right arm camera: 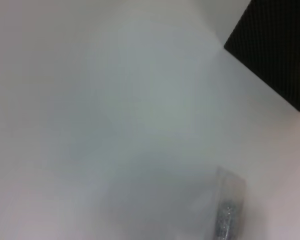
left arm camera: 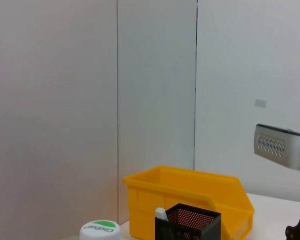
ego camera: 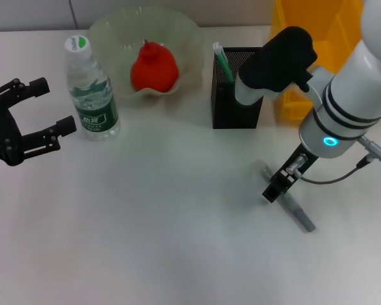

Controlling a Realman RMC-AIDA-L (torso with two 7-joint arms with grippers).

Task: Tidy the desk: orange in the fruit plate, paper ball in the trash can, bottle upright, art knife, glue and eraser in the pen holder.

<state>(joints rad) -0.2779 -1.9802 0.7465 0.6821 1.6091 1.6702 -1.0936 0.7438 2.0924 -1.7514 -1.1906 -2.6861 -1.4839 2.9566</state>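
The right gripper (ego camera: 280,184) is pressing down over the grey art knife (ego camera: 300,211) lying on the desk (ego camera: 165,222) — whether clamped, cannot tell — with the pen holder (ego camera: 236,95) just beyond. The left gripper (ego camera: 51,108) is hanging with fingers apart beside the upright bottle (ego camera: 92,89).

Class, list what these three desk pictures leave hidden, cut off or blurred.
- Right gripper, head view: its fingertips overlap the grey art knife, so the grip is unclear.
- Pen holder, head view: the right arm covers part of its opening.
- Right wrist view: the knife is blurred and cut off.
- Bottle, left wrist view: only the cap shows.
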